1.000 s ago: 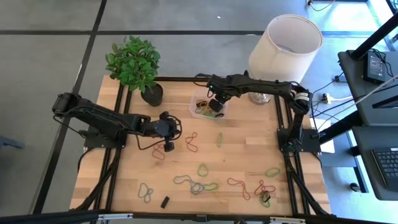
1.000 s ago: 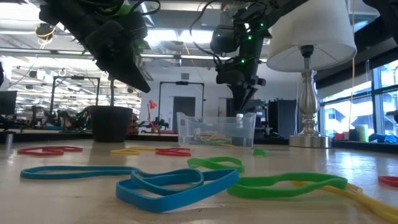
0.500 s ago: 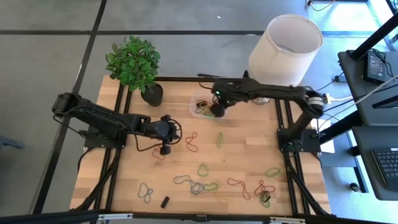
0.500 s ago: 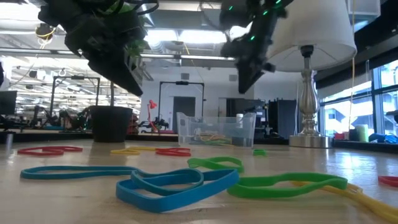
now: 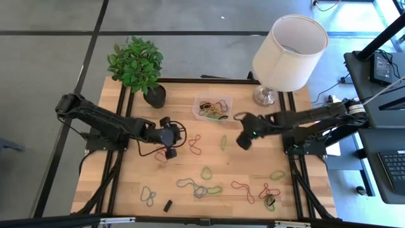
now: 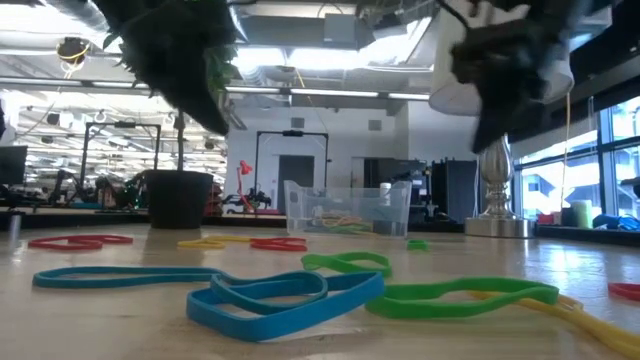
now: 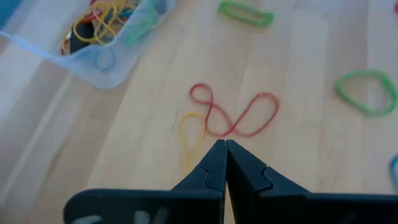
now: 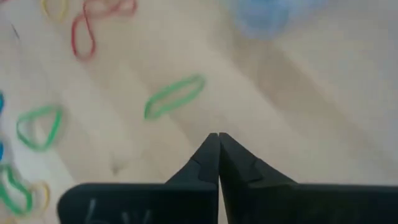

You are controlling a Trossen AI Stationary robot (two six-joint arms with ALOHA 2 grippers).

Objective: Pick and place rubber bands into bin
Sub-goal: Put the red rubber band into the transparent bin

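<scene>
**Both claws clenched and empty above the scattered bands**

Nearest the front edge of the worktop [image 5: 253, 158], thin floppy loops are lying flat on the pale wood: a blue one [image 6: 270, 292] and a green one [image 6: 455, 296] are filling the foreground of the low view, with a small solid black block [image 5: 168, 205] sitting near the front-left.

Farther in, the left claw [image 5: 169, 151] is hanging over the middle-left of the worktop, fingers pressed together and gripping nothing. Just beyond its tips a red band [image 7: 233, 115] is lying twisted into a figure-eight, with a yellow loop [image 7: 191, 134] touching its near side.

The right claw [image 5: 242, 143] is hovering right of centre, also clenched and empty. A single green band [image 8: 174, 96] is lying a little ahead of it and to its left in the scene, its long axis running roughly near-to-far, a narrow flattened oval. The right arm is probably the nearer one to this band, so the claw will need opening before it goes down across the band's narrow width.

Farthest back, the clear plastic bin [image 5: 197, 114] is sitting at the far middle, already holding a tangle of yellow and dark bands. A potted plant [image 5: 136, 63] is standing to its left, a white-shaded lamp [image 5: 288, 47] to its right.
</scene>
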